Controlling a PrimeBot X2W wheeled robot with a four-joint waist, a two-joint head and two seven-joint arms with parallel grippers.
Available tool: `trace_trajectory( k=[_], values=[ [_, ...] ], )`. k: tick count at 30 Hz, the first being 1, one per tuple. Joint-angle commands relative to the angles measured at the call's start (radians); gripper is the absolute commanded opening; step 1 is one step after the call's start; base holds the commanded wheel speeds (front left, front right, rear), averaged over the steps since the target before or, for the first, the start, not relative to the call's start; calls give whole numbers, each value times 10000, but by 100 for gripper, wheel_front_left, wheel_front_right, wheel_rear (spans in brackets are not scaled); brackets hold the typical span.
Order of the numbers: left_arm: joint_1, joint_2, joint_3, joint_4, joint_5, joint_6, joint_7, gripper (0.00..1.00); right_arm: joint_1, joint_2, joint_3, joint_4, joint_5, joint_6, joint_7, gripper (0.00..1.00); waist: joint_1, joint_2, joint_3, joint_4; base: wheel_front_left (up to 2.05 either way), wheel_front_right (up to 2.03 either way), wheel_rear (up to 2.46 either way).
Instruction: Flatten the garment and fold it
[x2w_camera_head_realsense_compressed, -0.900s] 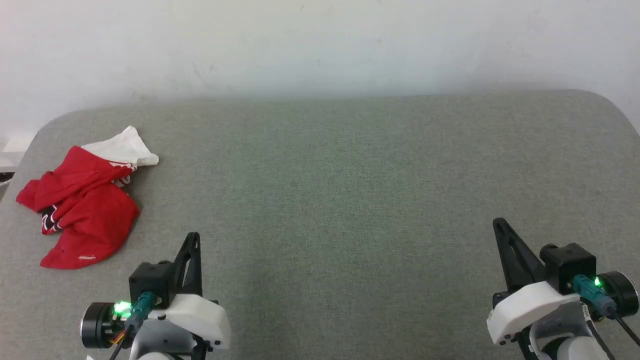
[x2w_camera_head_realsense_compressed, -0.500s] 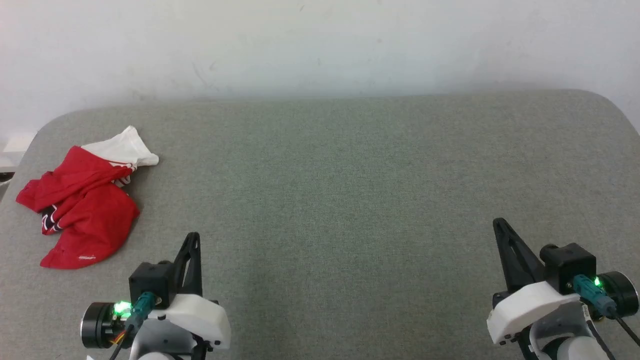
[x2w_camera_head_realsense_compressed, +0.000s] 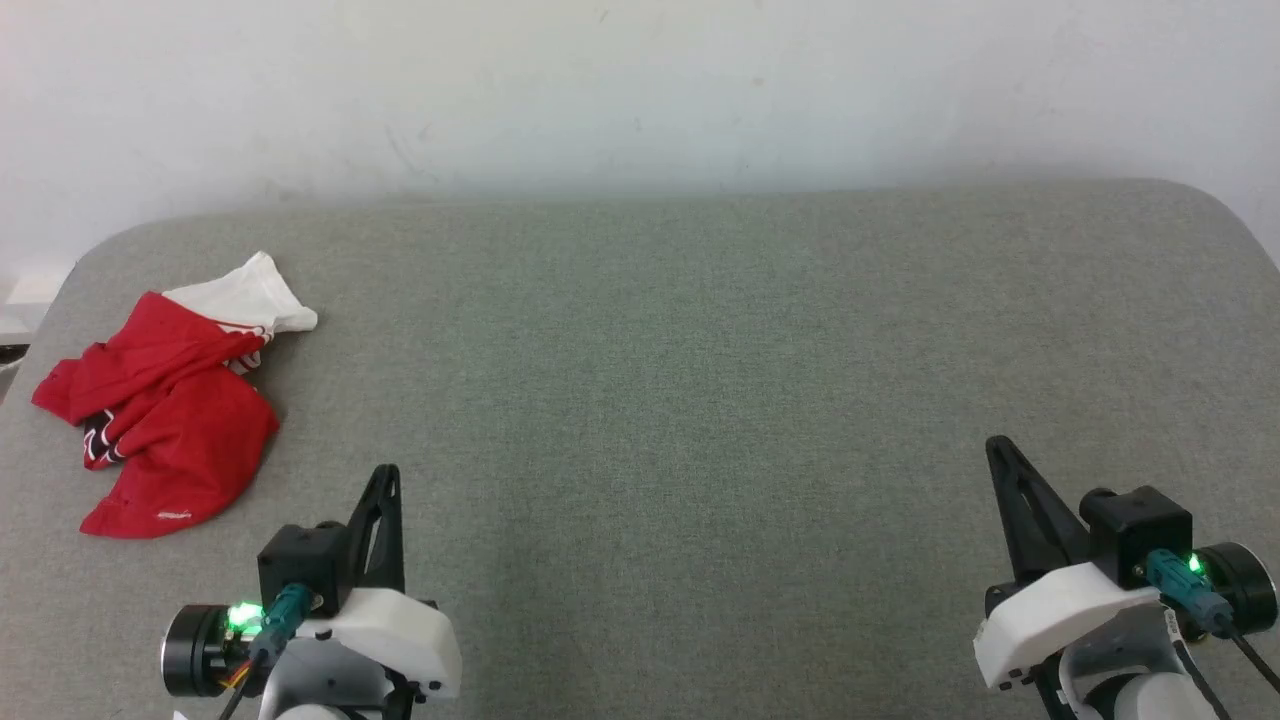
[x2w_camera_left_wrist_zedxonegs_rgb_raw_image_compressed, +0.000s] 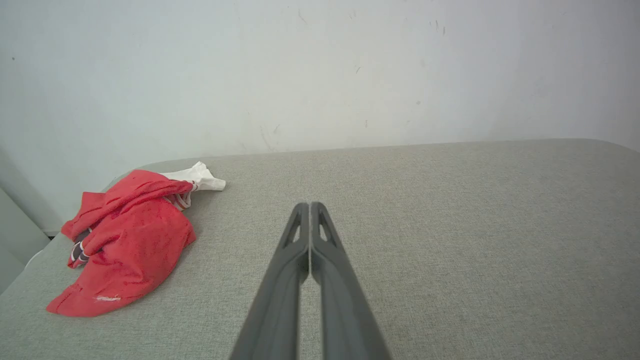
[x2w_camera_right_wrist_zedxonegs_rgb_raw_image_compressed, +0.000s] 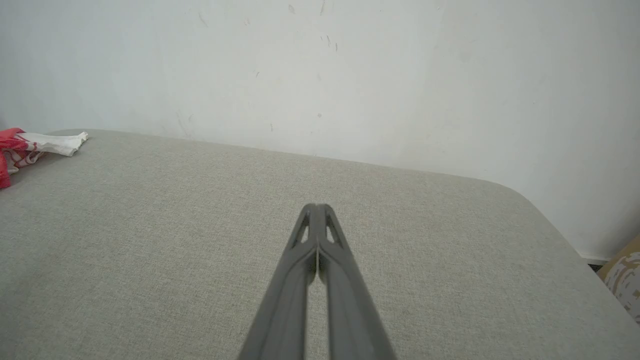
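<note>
We see a grey fabric worktop (x2w_camera_head_realsense_compressed: 680, 360) with rounded far corners. The garment (x2w_camera_head_realsense_compressed: 165, 420) lies crumpled close to the worktop's left edge, short of the far left corner. Rightward from the garment, open cloth surface runs to the right edge, giving wide room for both arms. A pale, scuffed wall (x2w_camera_head_realsense_compressed: 640, 90) rises just behind the far edge, beyond the garment. The garment is a red heap with a white sleeve poking toward the wall and a bit of black-and-white print in its left fold. Our left hand (x2w_camera_head_realsense_compressed: 386, 472) is near the garment, to its right and nearer us, with its fingers pressed together and grasping nothing. Our right hand (x2w_camera_head_realsense_compressed: 996, 445), likewise clenched and empty, sits well apart from the garment, far to its right.
</note>
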Motion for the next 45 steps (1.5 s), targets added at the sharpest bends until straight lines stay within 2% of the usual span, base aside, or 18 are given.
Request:
trace_trajectory(
  k=[1,4,5,30,45],
  values=[
    [-125,-17,43,-57,66,-49,-1,0,-73,34,-1,-60,-76,-21,5,0,0,0,0,0,0,0,0],
    [-125,-17,43,-57,66,-49,-1,0,-73,34,-1,-60,-76,-21,5,0,0,0,0,0,0,0,0],
    [0,0,0,0,0,0,0,100,0,0,0,0,0,0,0,100,0,0,0,0,0,0,0],
    [10,-1,-201,134,-245,125,-407,100,-3,-1,-149,33,109,-3,-406,100,0,0,57,48,0,0,0],
    [52,-3,-298,194,-411,211,-721,100,74,4,-36,40,30,-6,-719,100,0,0,38,576,0,0,0]
  ],
)
